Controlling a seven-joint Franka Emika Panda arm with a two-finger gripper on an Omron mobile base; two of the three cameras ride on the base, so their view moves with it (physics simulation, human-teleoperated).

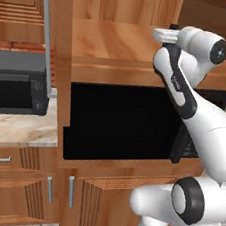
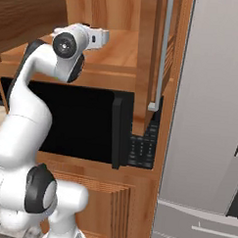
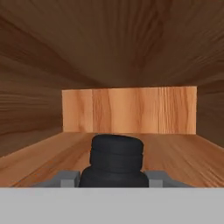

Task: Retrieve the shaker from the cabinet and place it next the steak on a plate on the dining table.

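The shaker (image 3: 116,161) is held upright on the cabinet (image 3: 131,109) shelf, long axis vertical, rounded top up, clamped between the jaws; a microwave (image 1: 118,123) sits below.

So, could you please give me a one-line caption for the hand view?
Fingers closed on the black shaker on the wooden shelf inside the cabinet.

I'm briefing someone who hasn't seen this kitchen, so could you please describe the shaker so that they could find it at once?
Start at the black microwave; directly above it is the open wooden cabinet. On its shelf, between the fingertips of the gripper, stands the shaker: a small black ribbed cylinder, the one dark thing against the pale wood.
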